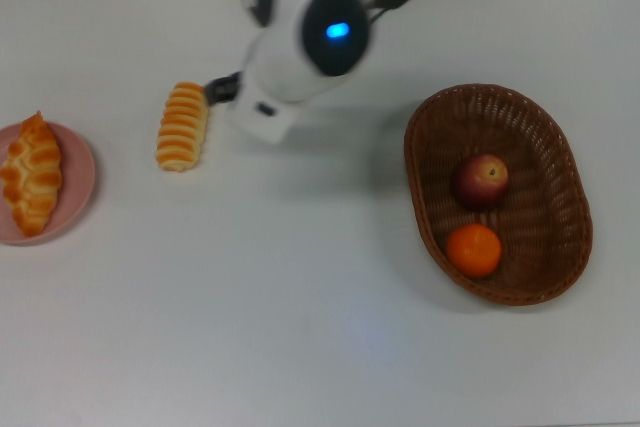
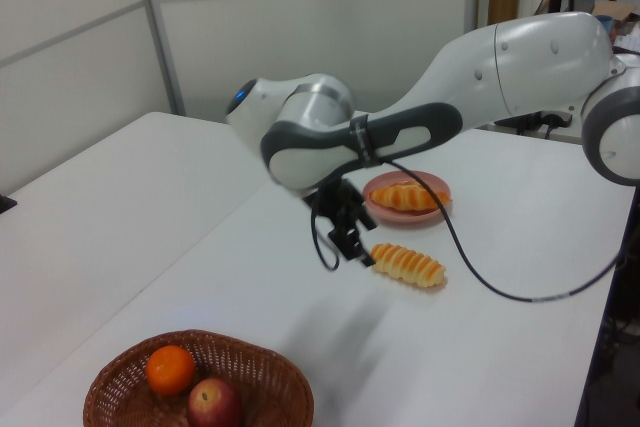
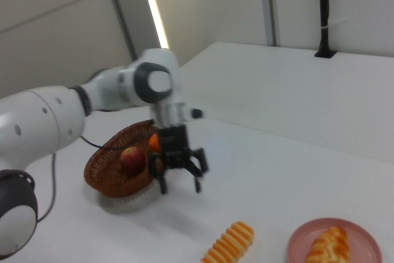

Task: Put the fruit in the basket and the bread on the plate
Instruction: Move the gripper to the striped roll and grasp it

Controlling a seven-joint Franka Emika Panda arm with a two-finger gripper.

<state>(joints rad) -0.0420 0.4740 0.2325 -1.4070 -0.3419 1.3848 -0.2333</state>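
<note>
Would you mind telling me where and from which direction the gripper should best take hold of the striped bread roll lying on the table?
Grip the striped roll across its middle, coming straight down from above. It lies flat and alone on the table, long axis running up and down in the top view, so the open gripper should probably close across the narrow width. The ridges there may help against slipping, and nothing crowds its sides; the plate sits apart.

Dark reddish-brown woven basket, dark red apple, bright orange mandarin, golden-brown ridged roll with pale cross stripes, golden braided roll, pink plate, white table, black gripper on white arm
</note>
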